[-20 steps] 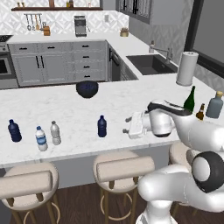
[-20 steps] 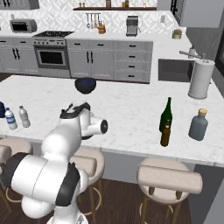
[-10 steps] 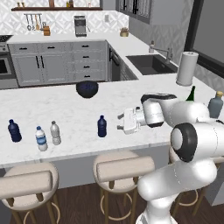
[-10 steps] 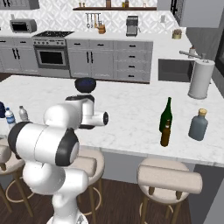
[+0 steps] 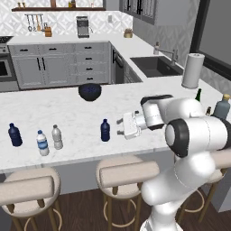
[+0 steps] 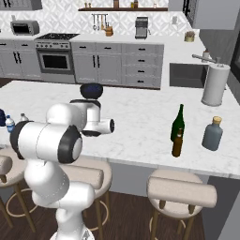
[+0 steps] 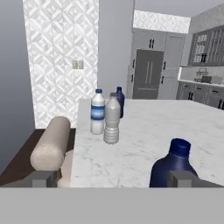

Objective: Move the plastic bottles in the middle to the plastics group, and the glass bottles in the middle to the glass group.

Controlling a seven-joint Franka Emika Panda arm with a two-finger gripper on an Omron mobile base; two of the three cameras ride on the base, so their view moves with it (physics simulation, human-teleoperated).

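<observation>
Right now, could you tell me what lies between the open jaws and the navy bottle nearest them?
Nothing: in the left base view, just bare white counter separates the gripper from the navy bottle. The hand view shows that bottle close ahead.

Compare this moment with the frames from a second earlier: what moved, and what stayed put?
The arm swung left along the counter, carrying the open gripper a little closer to the lone dark navy bottle, which it now faces. Nothing was grasped or released. All bottles stayed where they were.
</observation>
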